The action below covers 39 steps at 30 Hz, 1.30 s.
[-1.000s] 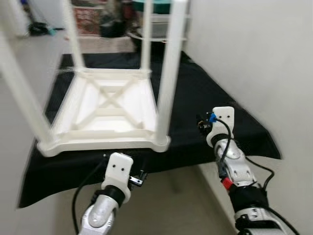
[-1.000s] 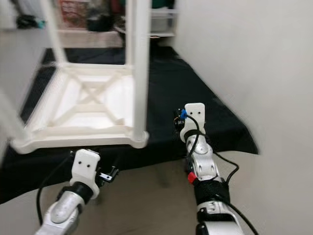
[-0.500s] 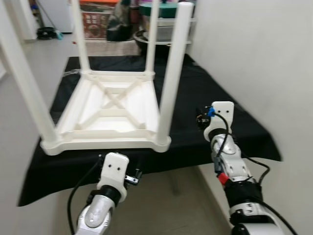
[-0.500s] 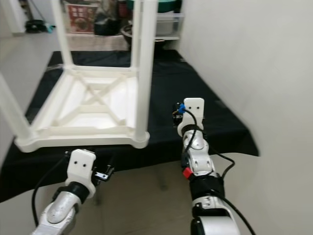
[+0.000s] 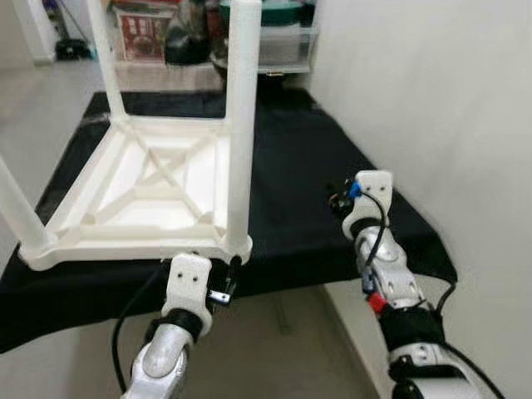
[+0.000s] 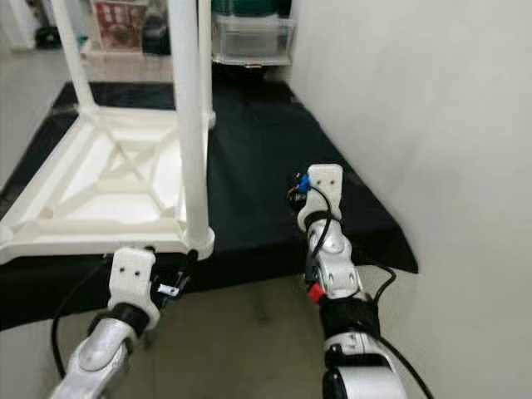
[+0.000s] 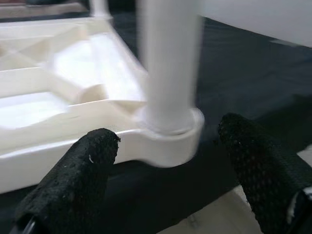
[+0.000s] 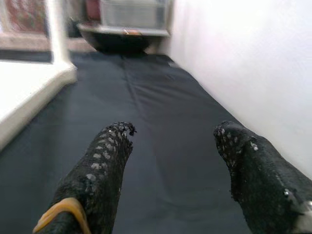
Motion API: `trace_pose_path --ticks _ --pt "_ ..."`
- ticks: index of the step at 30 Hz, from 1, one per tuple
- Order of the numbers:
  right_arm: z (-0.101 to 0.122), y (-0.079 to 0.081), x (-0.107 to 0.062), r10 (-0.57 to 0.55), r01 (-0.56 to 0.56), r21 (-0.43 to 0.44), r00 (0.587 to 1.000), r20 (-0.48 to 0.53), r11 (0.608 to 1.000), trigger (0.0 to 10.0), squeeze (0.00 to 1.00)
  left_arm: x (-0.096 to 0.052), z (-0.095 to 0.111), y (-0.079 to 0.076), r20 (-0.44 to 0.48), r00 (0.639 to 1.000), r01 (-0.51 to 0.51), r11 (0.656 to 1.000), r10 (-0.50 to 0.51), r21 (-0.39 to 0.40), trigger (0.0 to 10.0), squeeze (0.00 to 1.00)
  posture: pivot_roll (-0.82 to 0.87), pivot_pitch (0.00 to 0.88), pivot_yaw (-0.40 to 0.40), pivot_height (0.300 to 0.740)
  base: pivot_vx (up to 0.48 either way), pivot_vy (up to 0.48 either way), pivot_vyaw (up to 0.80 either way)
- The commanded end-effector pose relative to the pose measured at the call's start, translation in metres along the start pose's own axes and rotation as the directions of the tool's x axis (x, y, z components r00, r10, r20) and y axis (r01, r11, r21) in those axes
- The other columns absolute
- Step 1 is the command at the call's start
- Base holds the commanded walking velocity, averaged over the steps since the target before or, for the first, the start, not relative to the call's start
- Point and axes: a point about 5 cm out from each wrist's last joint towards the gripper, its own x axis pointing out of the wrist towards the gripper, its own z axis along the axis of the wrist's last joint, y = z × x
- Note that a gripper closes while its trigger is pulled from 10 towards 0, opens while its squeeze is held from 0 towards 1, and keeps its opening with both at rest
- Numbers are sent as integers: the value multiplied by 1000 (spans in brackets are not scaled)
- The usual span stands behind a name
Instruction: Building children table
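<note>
The white children's table (image 5: 158,187) lay upside down on the black cloth (image 5: 307,174), top face down and legs pointing up, at about 11 o'clock from the robot. Its near right corner (image 7: 168,141) sat close to the cloth's front edge.

Your left gripper (image 7: 168,161) was just in front of that corner, approx. at 12 o'clock from the wrist, with the fingers (image 7: 73,180) spread wide — one on each side of the corner, not touching it in the wrist view. The near right leg (image 5: 239,125) stood upright in its socket directly above.

Your right gripper (image 8: 170,161) was also spread wide and held nothing. It hovered low over bare cloth at about 1 o'clock, well apart from the table, with the white wall (image 5: 416,100) on its far side.

I judged the step to be taking hold at this corner, perhaps to seat the leg or to turn the table over. To do it well, you should advance the left gripper straight, keep the corner centred between the fingers, and close only when both pads cover the rim. A grip on the rounded edge alone may slip. Bring the right gripper to the opposite side first, b/c one hand cannot steady such a wide frame — and the leg could tilt.
</note>
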Motion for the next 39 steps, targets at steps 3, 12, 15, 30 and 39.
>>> trace_pose_path --ticks 3,12,15,30,39 --pt "-2 3 -2 34 -34 -14 999 -4 999 10000 0 0 -1 -3 -7 1000 9 1000 -9 -12 10000 0 45 42 -94 740 0 0 596" --pt "3 -1 1 -10 10 -15 1000 1 1000 10000 0 0 0 -4 0 1000 18 1000 -18 -9 10000 0 44 50 -93 740 0 0 800" --pt "5 -9 4 -78 78 -16 997 -9 997 10000 0 0 1 -4 -2 1000 19 1000 -19 -5 10000 0 45 52 -91 740 0 0 533" --pt "14 -21 9 -12 8 204 1000 20 979 10000 0 0 0 -4 -5 1000 23 1000 -23 -9 10000 0 43 58 -86 740 0 0 0" --pt "40 -73 10 17 -99 462 984 179 881 10000 0 -1 -1 -4 -9 1000 29 1000 -29 -11 10000 0 40 44 -80 740 0 0 0"
